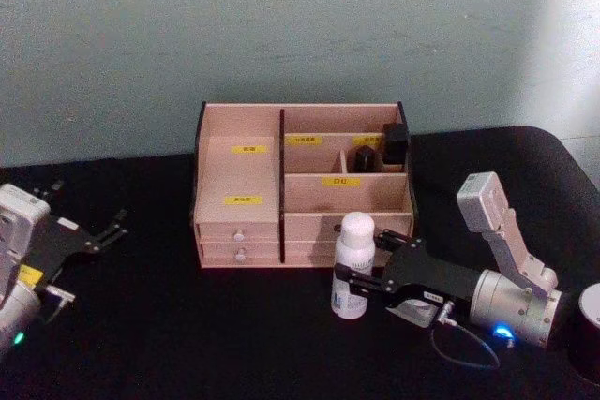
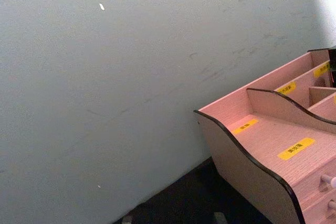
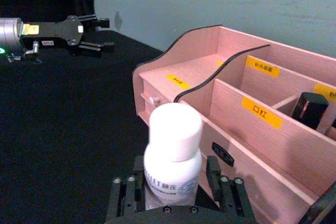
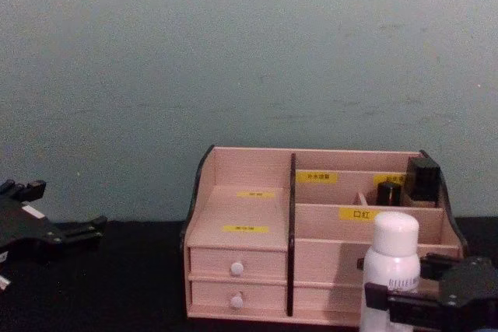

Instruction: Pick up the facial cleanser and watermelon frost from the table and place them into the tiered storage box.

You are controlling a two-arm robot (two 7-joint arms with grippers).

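The facial cleanser (image 1: pixel 355 250), a white bottle with a white cap (image 3: pixel 175 132), stands upright on the black table just in front of the tiered storage box (image 1: pixel 242 125). My right gripper (image 1: pixel 354 288) reaches in from the right and is closing on the bottle's lower body (image 4: pixel 393 266). The pink box (image 4: pixel 241 169) has stepped compartments, yellow labels and white-knobbed drawers. I cannot tell which item is the watermelon frost. My left gripper (image 1: pixel 92 207) rests open far to the left, away from the box.
A black block (image 1: pixel 396 145) and a small dark bottle (image 1: pixel 364 156) stand in the box's back right compartments. A dark round object (image 1: pixel 587 333) sits at the right edge. The box's side wall (image 2: pixel 247 182) fills the left wrist view's corner. Bare black tabletop (image 1: pixel 141 325) lies between the arms.
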